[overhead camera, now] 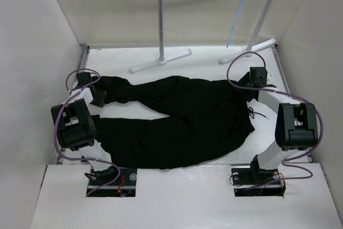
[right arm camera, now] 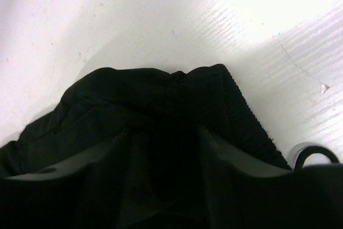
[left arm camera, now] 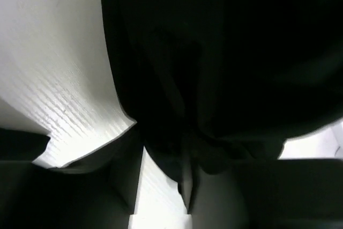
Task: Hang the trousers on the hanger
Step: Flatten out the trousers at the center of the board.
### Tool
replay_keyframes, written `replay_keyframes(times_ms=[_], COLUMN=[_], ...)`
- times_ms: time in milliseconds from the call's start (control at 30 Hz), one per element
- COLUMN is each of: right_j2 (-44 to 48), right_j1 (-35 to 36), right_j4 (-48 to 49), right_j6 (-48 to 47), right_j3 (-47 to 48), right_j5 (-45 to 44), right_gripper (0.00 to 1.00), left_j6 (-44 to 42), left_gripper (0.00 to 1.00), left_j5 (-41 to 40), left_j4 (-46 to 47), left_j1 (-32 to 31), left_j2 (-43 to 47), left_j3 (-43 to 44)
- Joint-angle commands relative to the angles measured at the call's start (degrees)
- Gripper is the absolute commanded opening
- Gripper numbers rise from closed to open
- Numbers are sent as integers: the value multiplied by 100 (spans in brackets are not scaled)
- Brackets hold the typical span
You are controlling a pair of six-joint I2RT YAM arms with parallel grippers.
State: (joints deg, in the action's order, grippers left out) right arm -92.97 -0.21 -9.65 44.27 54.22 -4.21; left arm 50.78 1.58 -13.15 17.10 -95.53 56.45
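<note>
The trousers (overhead camera: 182, 122) lay flat on the counter (overhead camera: 214, 60), waistband (right arm camera: 236, 105) to the right and legs stretched to the left, I think so that each arm could take one end. The left fingers (left arm camera: 268, 191) stood on both sides of bunched cloth at the end of the far leg (overhead camera: 134, 90), and the right fingers (right arm camera: 236, 159) stood astride the waistband, but whether either pair really pinched I could not tell. The hanger (overhead camera: 238, 14) hung well apart on the rack (overhead camera: 161, 25), probably waiting for the trousers.
</note>
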Motion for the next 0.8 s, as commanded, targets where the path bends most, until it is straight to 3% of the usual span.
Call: replay_keyframes(times_ms=[0,67,200,267,400,533,667,767], right_j2=[-37,-151,-380,-284,313,832,1289,1395], right_j1=[-80,-80,-203,-282,-467,-730,-898,-898], right_j4=[332,367,402,464,535,333,218,227], right_j6=[46,47,265,458,793,908,917,917], right_j3=[107,168,230,134,-209,-368,-403,-272], right_j5=[52,148,429,500,246,52,8,95], right_gripper=[68,61,18,10,4,3,3,3], left_j6=[195,239,344,388,344,388,353,248], left_gripper=[21,11,7,6,7,7,7,7], left_j5=[18,-140,-273,-308,-273,157,35,35], left_j4=[216,225,76,-126,-486,-899,-1190,-1243], left_j1=[78,140,88,-26,-115,-9,-27,-123], left_j2=[139,437,1385,1834,2310,2398,2705,2392], left_j3=[78,-19,94,366,920,1202,1447,1973])
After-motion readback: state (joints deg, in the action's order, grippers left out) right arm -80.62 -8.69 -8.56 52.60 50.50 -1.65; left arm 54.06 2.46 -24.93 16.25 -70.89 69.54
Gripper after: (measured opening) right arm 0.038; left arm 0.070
